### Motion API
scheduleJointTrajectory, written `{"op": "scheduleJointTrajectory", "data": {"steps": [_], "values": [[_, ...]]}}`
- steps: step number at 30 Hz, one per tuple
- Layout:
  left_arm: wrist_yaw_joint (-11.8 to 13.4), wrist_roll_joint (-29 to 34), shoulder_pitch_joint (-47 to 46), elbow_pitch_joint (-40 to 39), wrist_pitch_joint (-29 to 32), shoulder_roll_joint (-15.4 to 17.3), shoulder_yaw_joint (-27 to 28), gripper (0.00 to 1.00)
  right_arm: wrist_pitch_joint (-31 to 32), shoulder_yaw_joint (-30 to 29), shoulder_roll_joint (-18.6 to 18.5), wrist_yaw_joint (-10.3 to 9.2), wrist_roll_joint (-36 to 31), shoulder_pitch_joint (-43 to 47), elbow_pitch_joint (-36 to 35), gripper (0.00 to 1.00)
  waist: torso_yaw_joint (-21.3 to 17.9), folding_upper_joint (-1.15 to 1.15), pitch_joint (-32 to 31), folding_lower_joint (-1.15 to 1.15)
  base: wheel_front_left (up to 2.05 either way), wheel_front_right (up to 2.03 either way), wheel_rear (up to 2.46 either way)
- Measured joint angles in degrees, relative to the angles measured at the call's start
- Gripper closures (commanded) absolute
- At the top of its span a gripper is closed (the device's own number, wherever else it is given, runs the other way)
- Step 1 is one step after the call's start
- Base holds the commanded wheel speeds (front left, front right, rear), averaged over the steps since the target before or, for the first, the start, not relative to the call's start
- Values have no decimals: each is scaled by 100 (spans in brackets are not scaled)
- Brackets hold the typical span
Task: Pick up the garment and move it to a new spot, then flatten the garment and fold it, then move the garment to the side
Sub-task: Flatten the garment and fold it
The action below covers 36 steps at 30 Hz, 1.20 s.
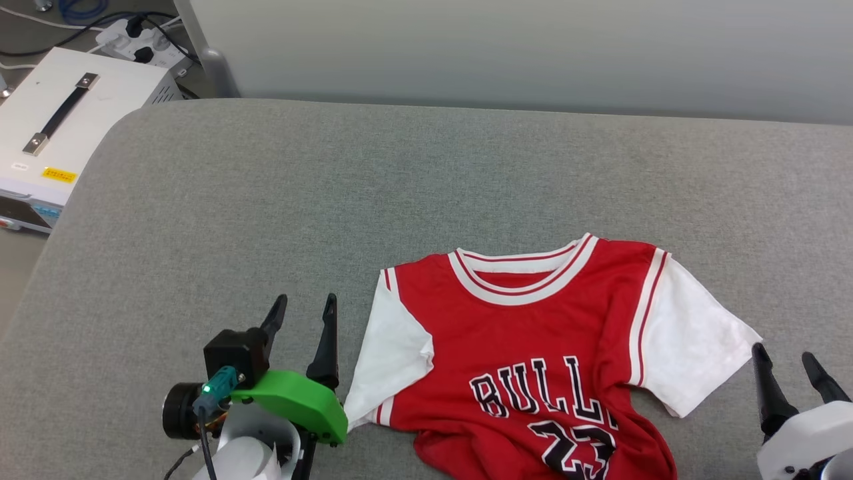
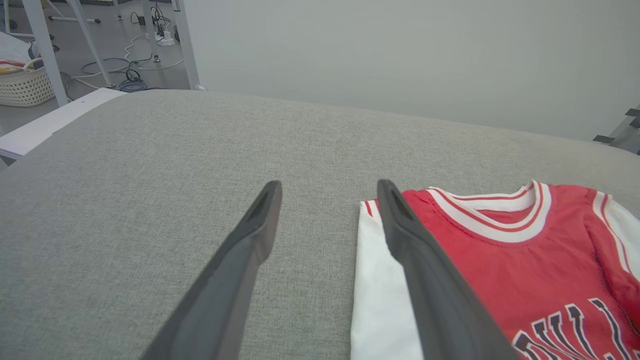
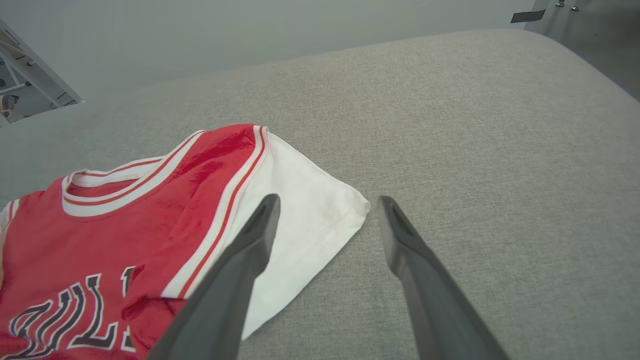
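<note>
On the grey padded surface (image 1: 400,187): the red jersey (image 1: 533,347) lies print-side up on the robot's near side, right of centre, collar (image 1: 520,283) pointing away.
Lie of the cloth: chest and shoulders are fairly flat, but the hem (image 1: 466,453) is bunched and rippled, so I judge flattening isn't finished.
Left gripper (image 1: 306,298): fingers spread wide, nothing between them. It is moving just beside the white left sleeve (image 1: 390,353), and the left wrist view puts its inner finger over that sleeve's edge.
Right gripper (image 1: 783,352): fingers also apart and empty, moving above the table near the tip of the right sleeve (image 1: 693,347).
Why they flank it: one gripper by each sleeve looks like the setup for tugging the jersey taut from both sides, or for folding the sleeves in.
Stage: smoothing, by my read, with the fold not yet begun.
Off to the left: a white equipment case (image 1: 66,127) stands beside the surface, well clear of the work.
</note>
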Motion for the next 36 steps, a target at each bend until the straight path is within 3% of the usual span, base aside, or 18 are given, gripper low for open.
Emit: {"op": "scheduleJointTrajectory", "data": {"steps": [9,18,24,25,26,27,28,36], "values": [[40,345,-81,-534,-157,56,281,0,1127,-313,-488,0,347,-494,1093,0,62,0,156,0,0,0,0],[10,419,-167,-609,-200,-32,360,0,2251,354,-1302,0,666,-1650,2006,0,202,0,453,0,0,0,0],[-82,432,-235,-531,-203,-170,405,0,2798,842,-1541,-2,869,-2048,2574,0,364,0,672,0,0,0,0],[-86,439,-242,-511,-203,-182,417,0,2908,861,-1562,-2,918,-2058,2632,22,390,0,693,0,0,0,0],[-87,444,-244,-482,-204,-185,436,0,3043,884,-1583,-2,980,-2079,2662,63,420,0,716,0,0,0,0],[-88,445,-243,-459,-204,-185,458,0,3133,910,-1600,-2,1046,-2095,2661,90,443,0,736,0,0,0,0],[-88,445,-243,-448,-204,-186,486,0,3174,911,-1621,-2,1081,-2098,2657,100,456,0,751,0,0,0,0],[-263,374,-225,-325,-64,-142,549,0,2777,657,-1567,0,1117,-2039,2345,100,380,0,652,0,0,0,0]]}}
